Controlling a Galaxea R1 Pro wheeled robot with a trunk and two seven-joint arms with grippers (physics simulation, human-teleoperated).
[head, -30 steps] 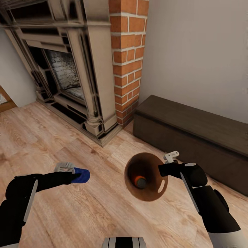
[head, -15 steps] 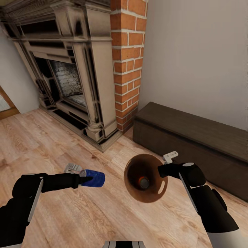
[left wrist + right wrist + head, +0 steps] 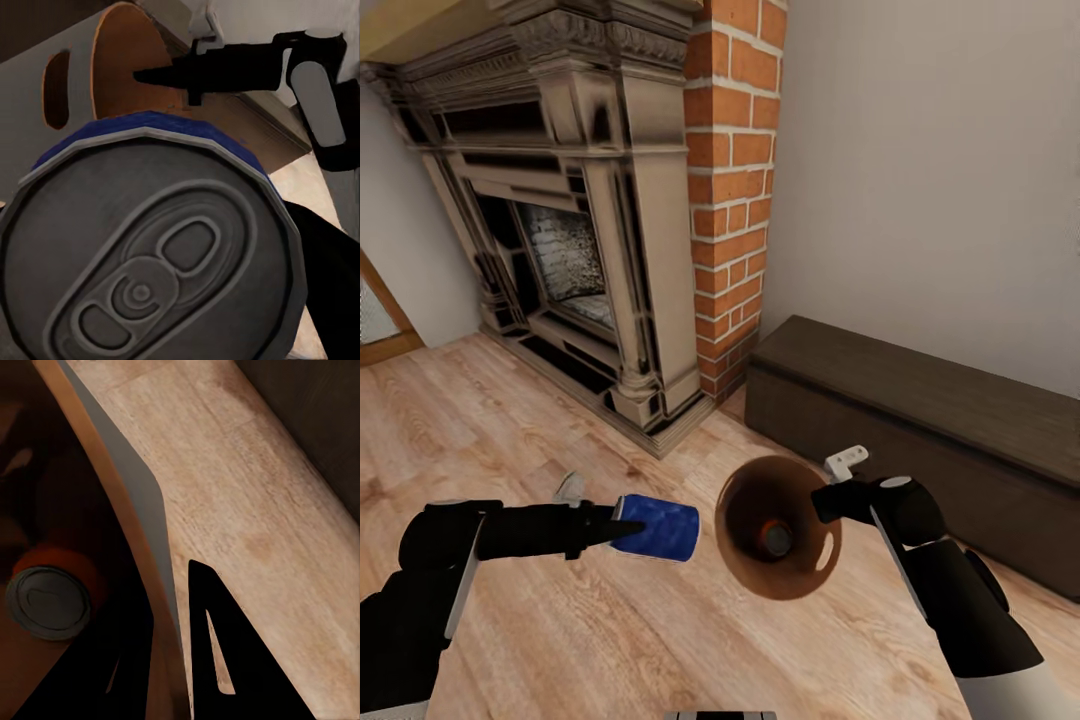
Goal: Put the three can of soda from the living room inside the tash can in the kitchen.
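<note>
The blue can of soda (image 3: pixel 657 528) lies sideways in the air with my left gripper (image 3: pixel 618 530) shut on its end. Its grey top (image 3: pixel 150 262) sits very close in the left wrist view. Just right of it the trash can (image 3: pixel 745 500) is held tilted off the floor, coppery mouth facing the can. My right gripper (image 3: pixel 828 500) is shut on its rim; the rim (image 3: pixel 161 585) runs between the black fingers (image 3: pixel 214 660). An orange can with a grey top (image 3: pixel 773 540) lies at the bottom of the bin (image 3: pixel 52 600). The other orange-red can is out of view.
An ornate fireplace (image 3: pixel 590 250) and a red brick column (image 3: pixel 730 200) stand ahead. A long dark low cabinet (image 3: pixel 920 400) runs along the grey wall at right. A wood-framed glass door (image 3: pixel 375 320) shows at the left edge. Warm plank floor (image 3: pixel 560 640) lies below both arms.
My left arm has carried the blue can rightward, close to the bin's mouth. The bin and right gripper barely moved. The head camera has tilted up a little.
</note>
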